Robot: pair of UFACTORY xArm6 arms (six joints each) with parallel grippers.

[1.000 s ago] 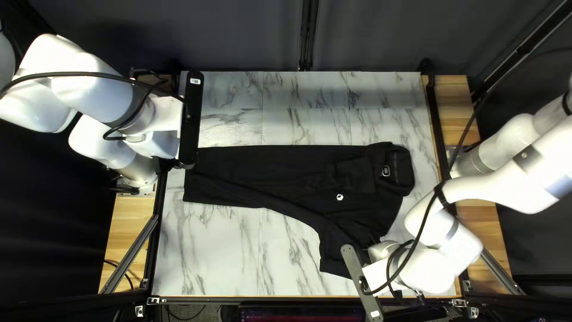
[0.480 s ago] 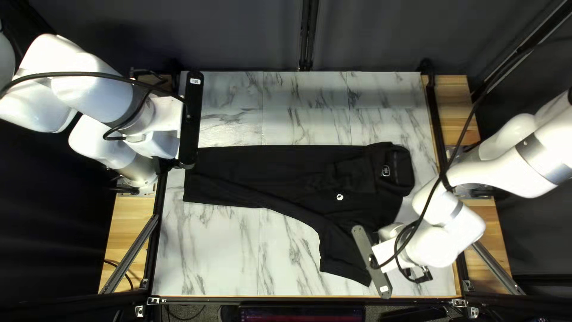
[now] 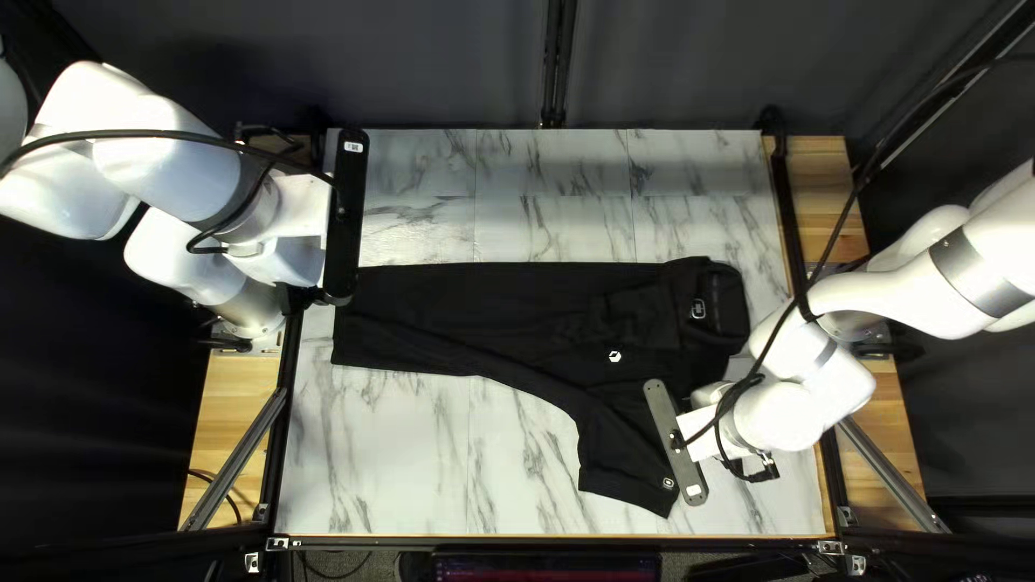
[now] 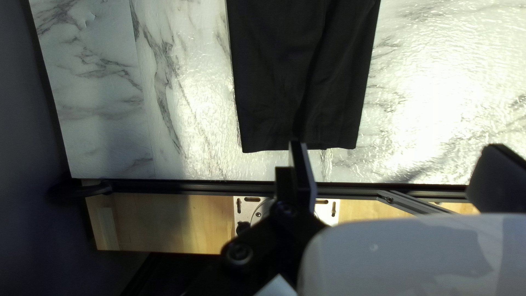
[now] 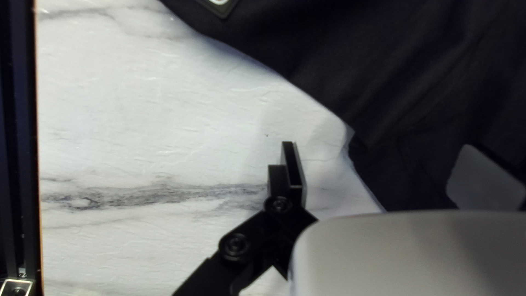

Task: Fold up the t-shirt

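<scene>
The black T-shirt [image 3: 485, 307] lies flat on the marbled worktop [image 3: 410, 453], its long axis stretched between the two claws. Its hem [image 4: 268, 143] is just ahead of the left claw [image 4: 395, 147]; the body runs away from there toward the right arm, ending at the collar [image 3: 731, 307], which sits on the far-edge side of the right claw [image 5: 379, 147].

The sleeve [image 3: 620, 458] matters most for the coming move. It points toward the near edge of the worktop, lying beside the right claw on the side facing the left arm, with the cuff label [image 3: 668, 483] close by. The right arm is clearly the nearer one to it; the left claw is well apart, down at the hem end.

Both claws are open and empty. In the right wrist view the shirt's edge passes between the spread fingers, one over bare worktop, the other over cloth.

The far side shows no sleeve, so it is probably folded in. Next, I judge, the right claw should pinch the shoulder or sleeve edge and carry it inward across the long axis. Too shallow a pinch could slip or rumple the body.
</scene>
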